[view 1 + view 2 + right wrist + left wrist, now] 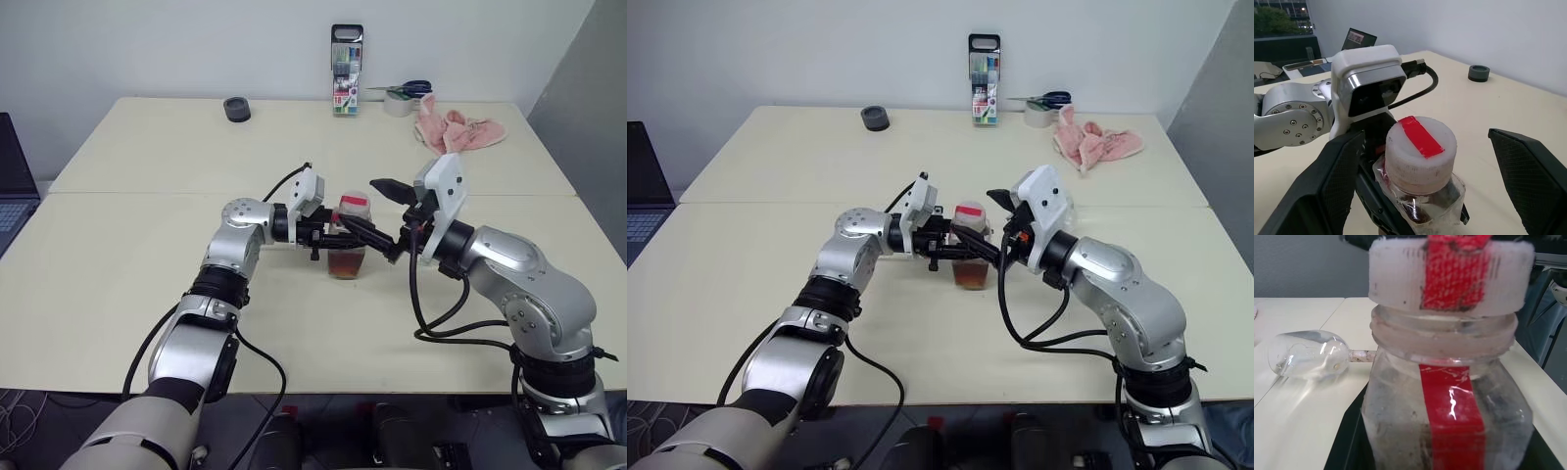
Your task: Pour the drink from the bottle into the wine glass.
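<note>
- Standing upright near the middle of the table [147, 294]: the bottle [349, 250], with the drink [346, 263] filling only its lower part, amber-brown through the clear wall.
- Sitting screwed on top: a pale cap [1420, 152] with a strip of red tape across it, the same red strip running down the bottle's side.
- Reaching in from the bottle's nine o'clock side: the left gripper [333, 235], jaws drawn narrow and clamping the bottle's body below the neck, black fingers pressing against the plastic.
- Hovering at the bottle's three o'clock side: the right gripper [1422, 186], jaws spread wide, one black finger on either side of the cap and neither touching it, as the right wrist view shows.
- Lying on its side on the table: the wine glass [1308, 355], clear bowl empty, stem pointing toward the bottle, seen past the bottle in the left wrist view.
- Standing at twelve o'clock near the far edge: a tall marker case [346, 70], upright against the wall.
- Resting at about one o'clock: a roll of tape [398, 103] with scissors [411, 89] lying on it, and just beside them a crumpled pink cloth [456, 130].
- Sitting at about eleven o'clock: a small dark round object [236, 109], well apart from the bottle.
- Showing at nine o'clock, off the table's edge: part of a laptop [12, 186].
</note>
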Robot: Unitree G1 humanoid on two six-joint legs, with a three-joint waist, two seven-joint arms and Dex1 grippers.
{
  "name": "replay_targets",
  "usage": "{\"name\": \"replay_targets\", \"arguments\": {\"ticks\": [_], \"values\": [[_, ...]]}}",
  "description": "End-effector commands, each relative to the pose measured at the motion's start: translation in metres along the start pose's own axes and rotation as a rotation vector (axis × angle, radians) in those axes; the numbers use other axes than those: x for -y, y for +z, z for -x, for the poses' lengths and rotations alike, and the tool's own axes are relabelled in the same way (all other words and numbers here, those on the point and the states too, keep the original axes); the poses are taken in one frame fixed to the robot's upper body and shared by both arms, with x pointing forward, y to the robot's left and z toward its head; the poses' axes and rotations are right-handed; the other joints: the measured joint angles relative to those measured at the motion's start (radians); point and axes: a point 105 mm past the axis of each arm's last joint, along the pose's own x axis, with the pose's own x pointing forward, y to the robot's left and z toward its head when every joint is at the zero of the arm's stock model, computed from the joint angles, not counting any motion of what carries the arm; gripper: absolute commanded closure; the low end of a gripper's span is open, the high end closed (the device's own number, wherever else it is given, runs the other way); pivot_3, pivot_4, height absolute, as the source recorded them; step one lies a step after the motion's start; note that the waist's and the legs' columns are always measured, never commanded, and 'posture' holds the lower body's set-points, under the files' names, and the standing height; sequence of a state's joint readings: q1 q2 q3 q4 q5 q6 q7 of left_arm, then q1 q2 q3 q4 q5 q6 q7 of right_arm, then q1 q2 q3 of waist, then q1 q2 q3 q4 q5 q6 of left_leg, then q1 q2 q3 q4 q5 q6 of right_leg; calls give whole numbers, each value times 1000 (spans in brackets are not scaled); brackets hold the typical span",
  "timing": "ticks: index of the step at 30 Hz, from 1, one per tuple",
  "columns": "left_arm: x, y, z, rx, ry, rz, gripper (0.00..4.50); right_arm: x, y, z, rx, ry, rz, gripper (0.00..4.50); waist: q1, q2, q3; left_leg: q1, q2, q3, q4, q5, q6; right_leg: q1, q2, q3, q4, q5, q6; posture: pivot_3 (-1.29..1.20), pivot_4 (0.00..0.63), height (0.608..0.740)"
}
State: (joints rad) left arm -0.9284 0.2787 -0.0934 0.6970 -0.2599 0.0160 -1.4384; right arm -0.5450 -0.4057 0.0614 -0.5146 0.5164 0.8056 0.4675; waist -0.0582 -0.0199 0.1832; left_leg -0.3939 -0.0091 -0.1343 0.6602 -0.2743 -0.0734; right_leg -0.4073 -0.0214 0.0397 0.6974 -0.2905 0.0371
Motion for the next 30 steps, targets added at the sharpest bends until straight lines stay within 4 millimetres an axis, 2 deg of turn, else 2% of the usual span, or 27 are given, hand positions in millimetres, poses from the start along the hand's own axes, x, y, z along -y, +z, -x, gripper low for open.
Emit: {"name": "replay_targets", "arguments": {"ticks": [1, 3, 4, 5, 11, 21, 26, 30], "values": [[1, 13, -1, 31, -3, -56, 2850, -4, 13, -1, 37, 31, 21, 202, 0, 0, 0, 0, 0, 0, 0, 0, 0, 0, 0, 0, 0, 0, 0, 0, 150, 740], [2, 12, -1, 31, -2, -56, 2850, -5, 12, -2, 31, 35, 19, 202, 0, 0, 0, 0, 0, 0, 0, 0, 0, 0, 0, 0, 0, 0, 0, 0, 150, 740], [2, 12, -1, 31, -2, -56, 2850, -5, 11, -3, 29, 35, 20, 557, 0, 0, 0, 0, 0, 0, 0, 0, 0, 0, 0, 0, 0, 0, 0, 0, 150, 740], [2, 12, -2, 32, -1, -56, 2850, -5, 11, -3, 28, 37, 19, 731, 0, 0, 0, 0, 0, 0, 0, 0, 0, 0, 0, 0, 0, 0, 0, 0, 150, 740], [4, 11, -1, 36, 5, -54, 2850, -9, 7, -6, -7, 61, 57, 2767, 0, 0, 0, 0, 0, 0, 0, 0, 0, 0, 0, 0, 0, 0, 0, 0, 150, 740], [3, 10, -1, 35, 9, -56, 2861, -12, 5, -10, -19, 85, 106, 2767, 0, 0, 0, 0, 0, 0, 0, 0, 0, 0, 0, 0, 0, 0, 0, 0, 150, 740], [5, 10, -1, 31, 6, -60, 2861, -12, 11, -8, 25, 95, 131, 2767, 0, 0, 0, 0, 0, 0, 0, 0, 0, 0, 0, 0, 0, 0, 0, 0, 150, 740], [7, 9, 0, 29, 0, -57, 2862, -17, 15, -5, 75, 141, 37, 2767, 0, 0, 0, 0, 0, 0, 0, 0, 0, 0, 0, 0, 0, 0, 0, 0, 150, 740]]}}
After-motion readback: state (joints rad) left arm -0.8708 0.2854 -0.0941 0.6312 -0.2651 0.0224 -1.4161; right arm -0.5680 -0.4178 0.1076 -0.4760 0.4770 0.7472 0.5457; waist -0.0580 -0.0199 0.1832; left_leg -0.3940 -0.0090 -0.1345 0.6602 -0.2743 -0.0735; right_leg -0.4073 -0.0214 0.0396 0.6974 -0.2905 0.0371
